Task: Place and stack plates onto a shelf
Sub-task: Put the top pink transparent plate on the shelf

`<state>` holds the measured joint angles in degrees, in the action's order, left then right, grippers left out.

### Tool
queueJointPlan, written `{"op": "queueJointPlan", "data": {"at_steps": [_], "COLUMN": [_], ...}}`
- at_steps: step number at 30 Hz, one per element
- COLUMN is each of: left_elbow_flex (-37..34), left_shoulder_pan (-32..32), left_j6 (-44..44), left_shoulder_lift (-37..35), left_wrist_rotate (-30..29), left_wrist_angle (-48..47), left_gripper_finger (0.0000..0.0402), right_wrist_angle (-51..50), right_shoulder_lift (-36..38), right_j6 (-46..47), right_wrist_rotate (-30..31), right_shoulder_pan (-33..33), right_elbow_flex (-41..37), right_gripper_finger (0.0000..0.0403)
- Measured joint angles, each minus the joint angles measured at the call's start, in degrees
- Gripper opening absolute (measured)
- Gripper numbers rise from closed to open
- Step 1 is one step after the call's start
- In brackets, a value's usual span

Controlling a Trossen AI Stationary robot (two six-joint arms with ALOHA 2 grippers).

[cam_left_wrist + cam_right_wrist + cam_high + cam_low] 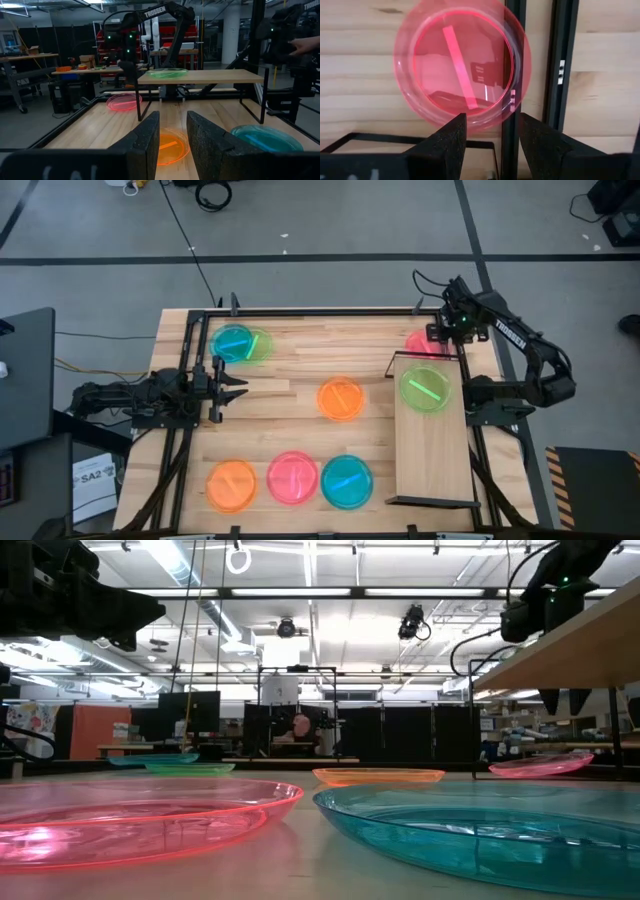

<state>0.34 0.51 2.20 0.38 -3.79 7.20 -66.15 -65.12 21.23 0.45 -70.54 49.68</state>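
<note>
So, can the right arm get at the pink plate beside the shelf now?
Probably yes. The right gripper is open above the pink plate, which lies tilted, one edge up on the table's black side rail, with nothing on it. The shelf's black frame runs close beside it and may crowd one finger.

The shelf (432,450) is a light-wood board on a thin black frame, standing along the table's right side. One green plate (430,390) lies flat on its far end. A pink plate (420,343) sits on the table just beyond the shelf's far edge. An orange plate (341,399) lies mid-table. A teal plate (233,343) overlaps a green plate (259,345) at the far left. Along the near edge lie an orange (231,485), a pink (292,477) and a teal plate (346,481), side by side.
</note>
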Motion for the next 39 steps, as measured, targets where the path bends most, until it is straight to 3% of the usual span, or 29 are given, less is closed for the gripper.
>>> {"op": "queueJointPlan", "data": {"at_steps": [18, 28, 39], "left_elbow_flex": [0.0, 0.0, 0.0], "left_shoulder_pan": [0.02, 0.02, 0.01], "left_j6": [-0.02, 0.0, -0.02], "left_shoulder_lift": [0.0, 0.02, 0.01], "left_wrist_rotate": [0.01, 0.0, 0.0], "left_wrist_angle": [0.0, 0.0, 0.0], "left_gripper_finger": [0.0105, 0.0105, 0.0105], "right_wrist_angle": [3.24, 11.2, 12.44], "right_shoulder_lift": [0.0, 0.0, 0.0], "right_j6": [3.06, 4.55, 4.22], "right_wrist_rotate": [2.97, 1.05, 3.08], "right_shoulder_pan": [0.0, 0.02, 0.02], "right_elbow_flex": [-4.62, -13.43, -14.16], "right_gripper_finger": [0.0183, 0.0183, 0.0183]}}
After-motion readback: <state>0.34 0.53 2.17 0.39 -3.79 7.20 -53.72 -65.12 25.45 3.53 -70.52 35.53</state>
